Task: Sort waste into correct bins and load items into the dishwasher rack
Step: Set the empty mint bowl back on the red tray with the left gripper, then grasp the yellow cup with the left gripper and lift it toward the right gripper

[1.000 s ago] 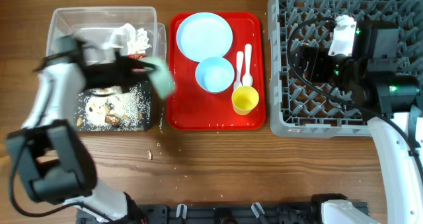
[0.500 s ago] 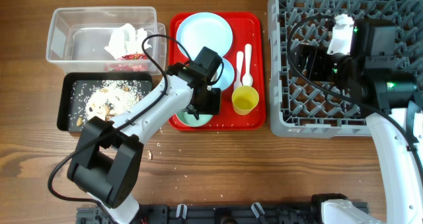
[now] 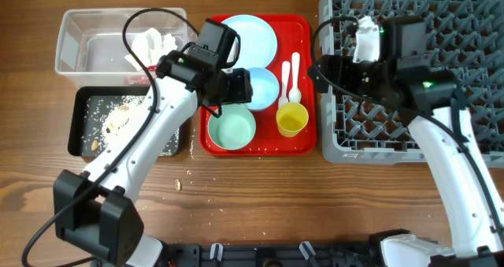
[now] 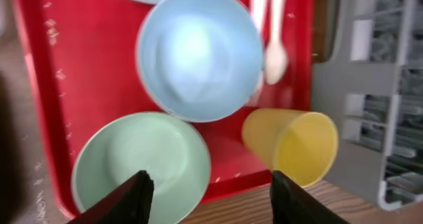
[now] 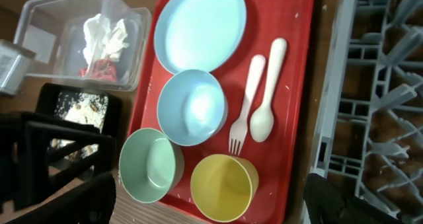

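On the red serving tray, the pale green bowl (image 3: 235,130) stands upright at the front left. My left gripper (image 3: 236,90) hovers just behind it, over the pale blue bowl (image 3: 261,87), open and holding nothing. In the left wrist view my left gripper (image 4: 215,194) has the green bowl (image 4: 142,164) under one finger and the yellow cup (image 4: 294,145) by the other. My right gripper (image 3: 324,68) is open at the rack's (image 3: 425,101) left edge, looking down on the cup (image 5: 223,187), fork (image 5: 244,105), spoon (image 5: 268,98) and plate (image 5: 200,26).
The clear tub (image 3: 79,38) at the back left holds the crumpled wrapper (image 3: 150,42). In front of it the black tray (image 3: 83,129) holds rice and brown scraps. A few crumbs lie on the wood near the red tray (image 3: 307,31).
My left gripper carried the green bowl from over the black tray to the red tray, set it down, opened and drew back. My right arm swung left towards the tray.
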Tool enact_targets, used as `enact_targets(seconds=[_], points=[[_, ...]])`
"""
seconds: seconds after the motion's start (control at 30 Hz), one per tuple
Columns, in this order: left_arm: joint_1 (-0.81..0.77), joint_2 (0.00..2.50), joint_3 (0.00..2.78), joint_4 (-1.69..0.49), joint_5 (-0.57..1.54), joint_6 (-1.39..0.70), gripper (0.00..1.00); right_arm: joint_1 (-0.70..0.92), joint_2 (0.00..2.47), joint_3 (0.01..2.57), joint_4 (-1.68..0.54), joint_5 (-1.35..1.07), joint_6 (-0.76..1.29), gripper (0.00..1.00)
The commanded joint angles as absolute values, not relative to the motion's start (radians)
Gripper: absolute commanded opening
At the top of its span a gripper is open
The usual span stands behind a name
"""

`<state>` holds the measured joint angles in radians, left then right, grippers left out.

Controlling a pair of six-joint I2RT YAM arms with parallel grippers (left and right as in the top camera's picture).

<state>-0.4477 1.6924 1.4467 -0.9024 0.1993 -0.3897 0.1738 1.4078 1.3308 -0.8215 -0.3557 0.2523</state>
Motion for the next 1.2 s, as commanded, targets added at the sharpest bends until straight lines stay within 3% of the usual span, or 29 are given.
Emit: enact_targets(seconds=[0.0, 0.23, 0.5, 0.53, 0.57, 0.63, 0.67, 0.7, 0.87, 1.03, 1.17], points=[[-0.517, 1.745, 1.458, -0.824, 0.262, -0.287, 0.6, 0.133, 1.39, 1.354, -0.817, -0.273, 0.323, 0.93], [-0.611, 1.897, 1.458, -0.75, 0.261, -0.186, 0.61, -0.078, 1.298, 1.354, -0.904, -0.274, 0.304, 0.96], [-0.632, 1.988, 1.458, -0.728, 0.262, -0.186, 0.52, -0.093, 1.299, 1.354, -0.936, -0.274, 0.288, 0.96], [-0.636, 1.998, 1.458, -0.728, 0.261, -0.186, 0.49, -0.093, 1.299, 1.354, -0.936, -0.274, 0.288, 0.96], [-0.638, 2.001, 1.458, -0.728, 0.261, -0.186, 0.39, -0.093, 1.299, 1.354, -0.937, -0.274, 0.288, 0.96], [-0.636, 2.001, 1.459, -0.724, 0.261, -0.192, 0.12, -0.093, 1.299, 1.354, -0.94, -0.274, 0.289, 0.96], [-0.631, 1.997, 1.463, -0.725, 0.262, -0.208, 0.04, -0.093, 1.299, 1.354, -0.94, -0.274, 0.289, 0.96], [-0.625, 1.99, 1.466, -0.729, 0.265, -0.242, 0.04, -0.093, 1.299, 1.354, -0.941, -0.276, 0.289, 0.96], [-0.533, 1.905, 1.531, -0.775, 0.527, -0.271, 0.04, -0.092, 1.313, 1.346, -0.938, -0.382, 0.268, 0.99], [-0.326, 1.811, 1.547, -0.771, 1.073, -0.269, 0.04, -0.092, 1.388, 1.346, -0.899, -0.81, 0.055, 1.0], [-0.221, 1.81, 1.547, -0.77, 1.349, -0.269, 0.04, -0.082, 1.451, 1.346, -0.823, -1.111, -0.027, 1.0]])
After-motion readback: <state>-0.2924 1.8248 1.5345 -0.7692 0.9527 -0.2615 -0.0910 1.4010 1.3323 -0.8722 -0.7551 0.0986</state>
